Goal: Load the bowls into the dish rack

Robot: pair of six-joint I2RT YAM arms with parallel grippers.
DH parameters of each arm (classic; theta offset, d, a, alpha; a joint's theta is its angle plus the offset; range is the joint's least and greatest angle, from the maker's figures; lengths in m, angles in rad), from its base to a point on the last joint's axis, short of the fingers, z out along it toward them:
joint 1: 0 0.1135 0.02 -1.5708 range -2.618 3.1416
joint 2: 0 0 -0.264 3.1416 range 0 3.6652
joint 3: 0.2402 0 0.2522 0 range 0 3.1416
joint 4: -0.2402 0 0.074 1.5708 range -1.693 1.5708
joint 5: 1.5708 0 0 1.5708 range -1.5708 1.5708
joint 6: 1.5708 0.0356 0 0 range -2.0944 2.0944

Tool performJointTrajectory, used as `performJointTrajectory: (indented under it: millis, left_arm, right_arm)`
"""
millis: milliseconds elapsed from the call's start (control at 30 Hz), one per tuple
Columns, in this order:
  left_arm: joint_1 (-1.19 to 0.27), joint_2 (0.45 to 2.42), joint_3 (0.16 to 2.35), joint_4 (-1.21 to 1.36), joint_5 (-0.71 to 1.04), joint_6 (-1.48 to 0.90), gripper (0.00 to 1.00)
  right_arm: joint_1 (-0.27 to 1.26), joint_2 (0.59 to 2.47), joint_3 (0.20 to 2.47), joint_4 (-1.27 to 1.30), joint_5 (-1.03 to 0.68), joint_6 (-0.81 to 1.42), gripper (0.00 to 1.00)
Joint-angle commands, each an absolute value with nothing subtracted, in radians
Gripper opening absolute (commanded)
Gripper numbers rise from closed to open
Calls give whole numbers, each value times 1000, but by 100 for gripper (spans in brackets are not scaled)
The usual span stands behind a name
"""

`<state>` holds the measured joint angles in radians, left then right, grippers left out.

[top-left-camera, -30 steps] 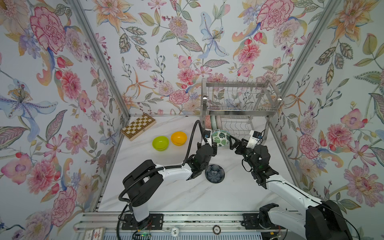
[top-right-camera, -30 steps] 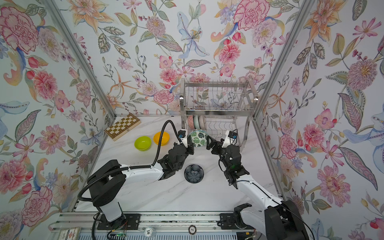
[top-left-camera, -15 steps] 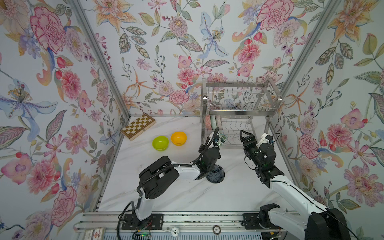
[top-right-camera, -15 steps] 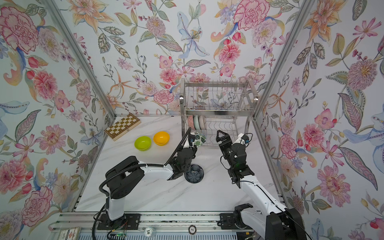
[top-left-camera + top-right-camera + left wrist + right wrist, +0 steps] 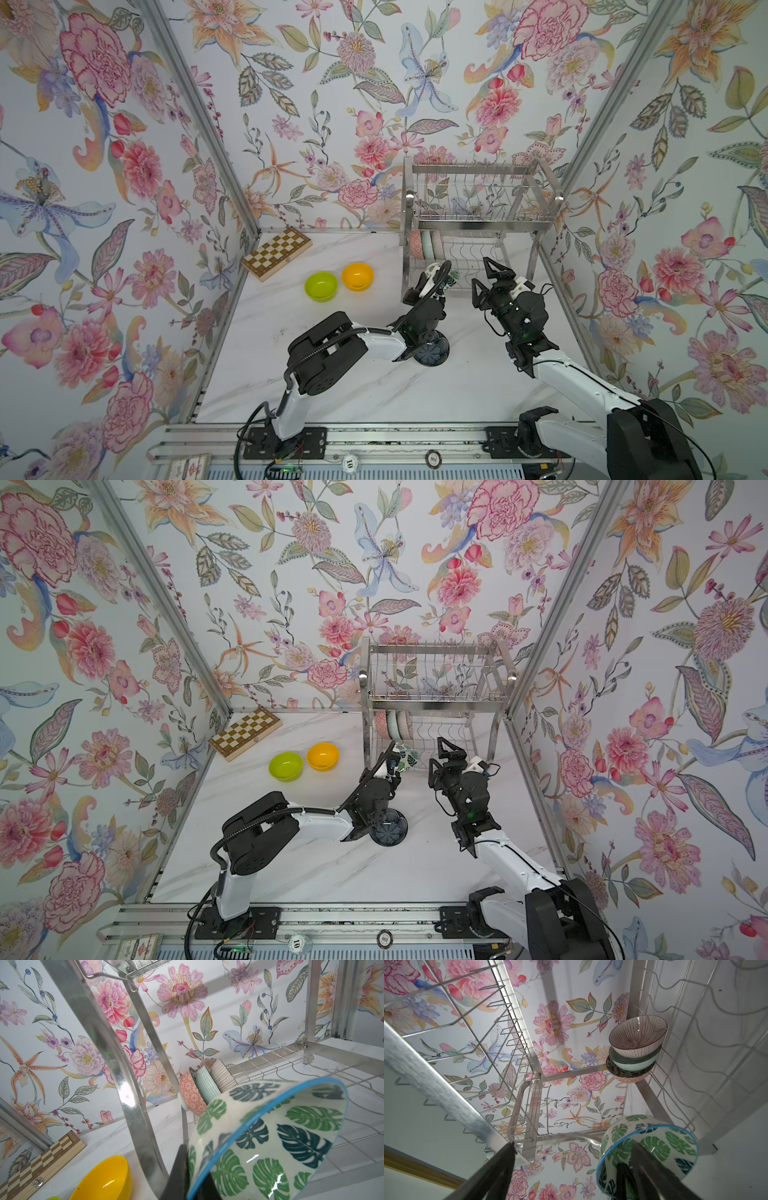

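Dish rack (image 5: 478,226): bare steel. Flat bars are brushed and give blurred reflections; wires are thin and bright.
Leaf-print bowl (image 5: 270,1136): glazed and glossy, with sharp highlights.
Orange-yellow bowl (image 5: 104,1178), lime bowl (image 5: 321,286): smooth, with a plastic-looking sheen.
Chessboard (image 5: 276,252): wood, satin finish; clasp (image 5: 37,1182) is metal.
Tabletop (image 5: 374,386): smooth, white, marble-veined.
Walls (image 5: 332,83): printed floral covering, matt.

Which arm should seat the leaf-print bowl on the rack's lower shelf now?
Left. The left gripper is shut on the leaf-print bowl, holding it tilted over the dish rack lower shelf beside the standing bowls. The right gripper is open, holding nothing.
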<state>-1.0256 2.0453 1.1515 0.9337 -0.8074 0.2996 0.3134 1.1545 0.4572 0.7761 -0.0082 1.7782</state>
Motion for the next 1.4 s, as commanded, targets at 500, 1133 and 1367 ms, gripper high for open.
performJointTrajectory:
  millis: [500,1133,1367]
  left_arm:
    - [-1045,2059,1207,1029,-778,332,0]
    - [-1050,2056,1194,1082,-779,391,0]
    - [-1052,2047,1175,1107,-779,414,0]
  right_arm:
    - [410,1367,529,1071,32,1990,65]
    - [454,1448,574,1064,92,2005,36]
    - [457,1437,559,1038,104,1989,21]
